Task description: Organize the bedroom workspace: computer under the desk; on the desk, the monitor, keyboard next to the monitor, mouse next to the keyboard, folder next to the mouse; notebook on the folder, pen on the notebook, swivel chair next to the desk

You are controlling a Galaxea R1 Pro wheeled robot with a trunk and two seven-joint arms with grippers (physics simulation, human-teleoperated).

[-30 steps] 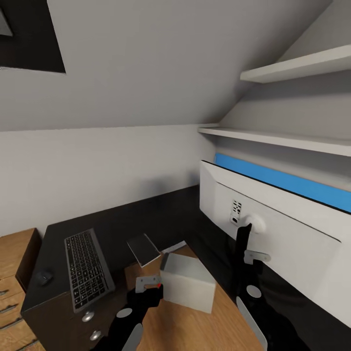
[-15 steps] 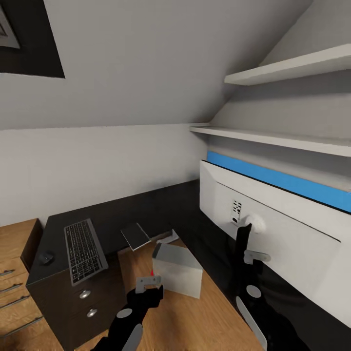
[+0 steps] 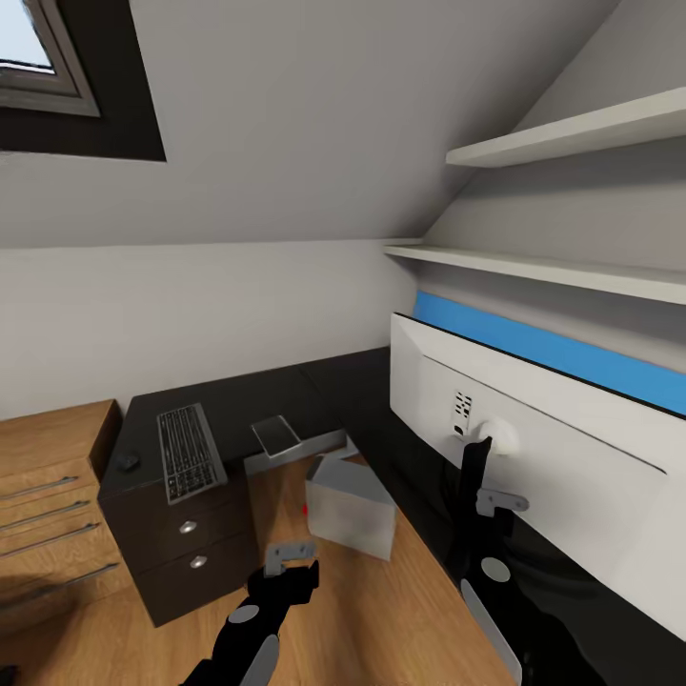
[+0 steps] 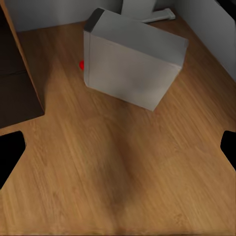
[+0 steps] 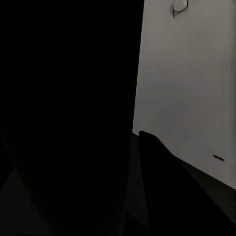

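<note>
The left end effector [image 3: 291,564] hangs over the wood floor [image 4: 123,172] with its fingers spread wide, holding nothing. The right end effector [image 3: 499,500] sits against the monitor [image 3: 534,448]; its grip cannot be judged. Since the earlier frame the head camera has pulled back, revealing more of the wooden drawer unit [image 3: 48,495]. The computer [image 3: 350,505] stands just ahead of the left end effector. Beyond, the keyboard [image 3: 189,451], mouse [image 3: 127,462] and notebook [image 3: 276,434] rest on the tabletop [image 3: 238,405].

Glossy black desk [image 3: 286,400], wood-grain floor [image 4: 123,172], matt grey computer [image 4: 132,64]
</note>
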